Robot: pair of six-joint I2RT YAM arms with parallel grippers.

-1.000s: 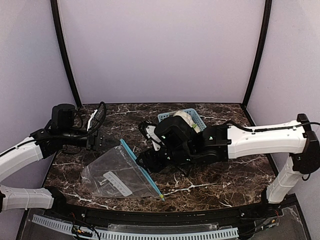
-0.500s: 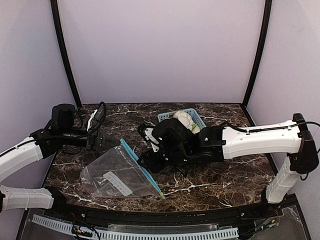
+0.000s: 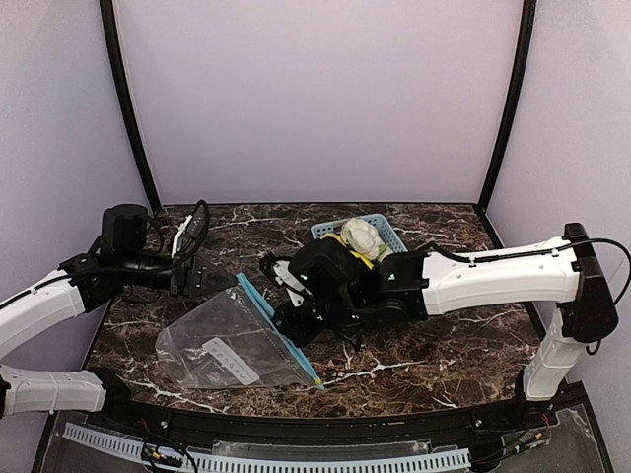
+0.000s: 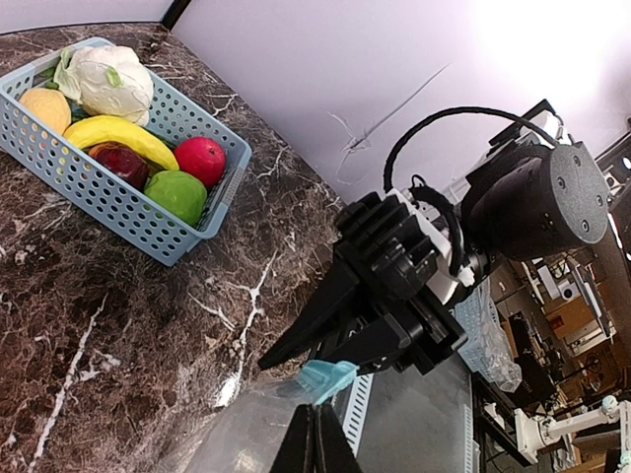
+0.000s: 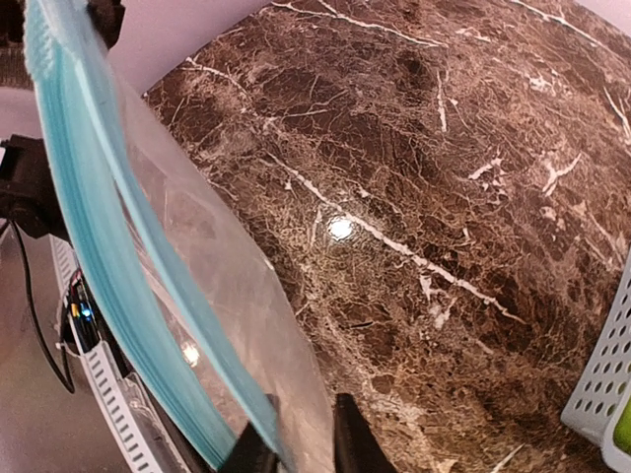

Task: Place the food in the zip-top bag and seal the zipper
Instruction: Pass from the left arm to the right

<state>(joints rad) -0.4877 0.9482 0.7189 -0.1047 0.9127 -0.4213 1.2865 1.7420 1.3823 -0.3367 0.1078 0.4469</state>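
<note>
While the left pincer (image 4: 314,439) sits closed near its corner, the clear crinkly zip-top bag (image 3: 227,340) is raised above the dark marble counter (image 3: 424,360). The right pincer (image 5: 296,439) straddles the teal zipper strip (image 5: 89,246); whether it pinches, I cannot tell. The fruit and vegetables (image 4: 118,138) fill the light blue lattice basket (image 4: 99,202).

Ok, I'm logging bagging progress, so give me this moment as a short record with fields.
food: cauliflower, banana, orange, red apple, dark red apple, green apple, all in the blue basket
zip-top bag: mouth raised off the table, no food seen inside
zipper: teal strips parted at the mouth
right gripper: straddles the bag's mouth edge, narrow gap; clamped or not unclear
left gripper: shut, by the bag's corner; hold unclear
</note>
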